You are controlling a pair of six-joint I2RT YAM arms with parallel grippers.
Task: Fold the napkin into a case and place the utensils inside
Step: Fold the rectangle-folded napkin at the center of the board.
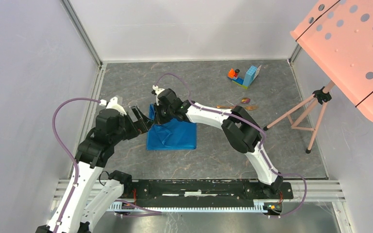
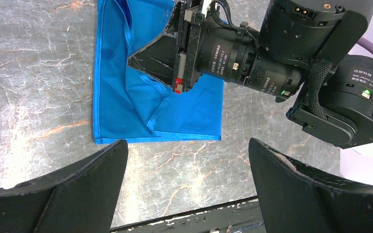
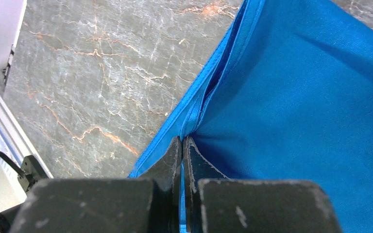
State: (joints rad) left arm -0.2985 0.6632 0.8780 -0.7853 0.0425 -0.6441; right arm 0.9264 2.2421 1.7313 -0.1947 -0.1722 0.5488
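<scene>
The bright blue napkin (image 1: 174, 136) lies folded on the marble table, left of centre. My right gripper (image 1: 157, 114) is at its left side, shut on a hemmed edge that it holds pinched up. In the right wrist view the two fingertips (image 3: 175, 150) meet on the napkin (image 3: 296, 97) at its hem. My left gripper (image 1: 141, 119) hovers just left of the cloth, open and empty. In the left wrist view its fingers (image 2: 77, 194) stand wide over bare table, near the edge of the napkin (image 2: 121, 111), with the right gripper (image 2: 155, 58) beyond. The copper utensils (image 1: 238, 105) lie to the right.
A toy block piece (image 1: 245, 77) of orange and light blue stands at the back right. A pink perforated board (image 1: 354, 43) on a tripod (image 1: 306, 116) leans in from the right. White walls enclose the table, and a black rail (image 1: 209, 189) runs along its near edge.
</scene>
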